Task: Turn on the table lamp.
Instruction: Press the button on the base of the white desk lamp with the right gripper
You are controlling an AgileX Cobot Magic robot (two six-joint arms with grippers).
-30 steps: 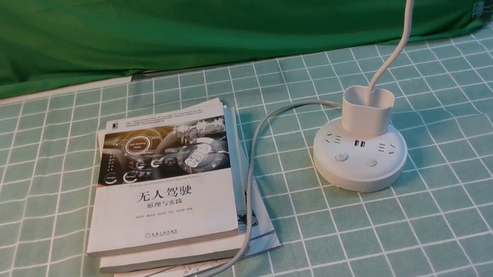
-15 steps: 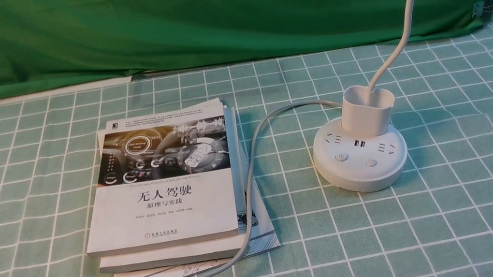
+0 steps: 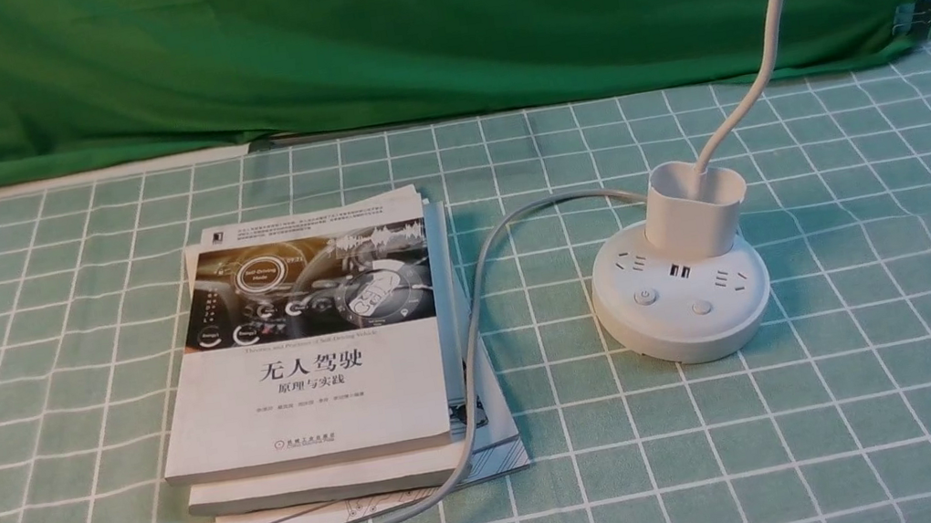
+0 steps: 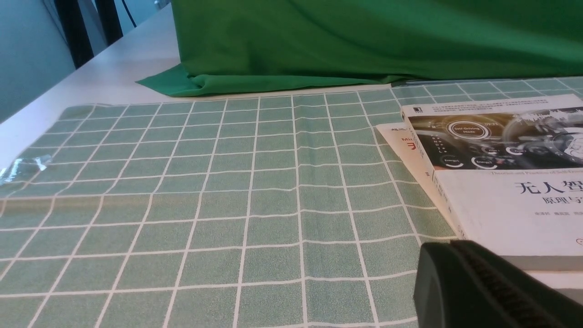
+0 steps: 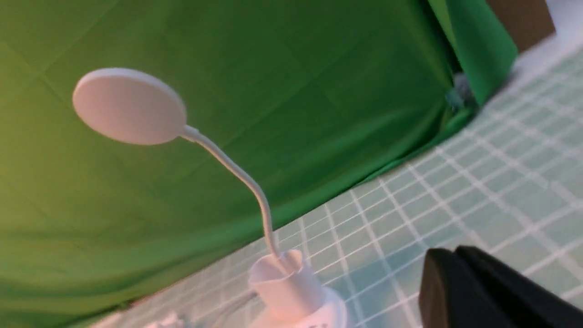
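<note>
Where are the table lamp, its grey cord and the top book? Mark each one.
table lamp (image 3: 693, 223), front view, on its cup-shaped holder.
grey cord (image 3: 566, 196), front view, on the stretch on the cloth just left of the base.
top book (image 3: 312, 404), front view, on the white lower cover.

Top book (image 3: 308, 350) cover titled "无人驾驶", subtitle "原理与实践", circled words "Self-Driving Mode" on its photo, smaller print unreadable
</note>
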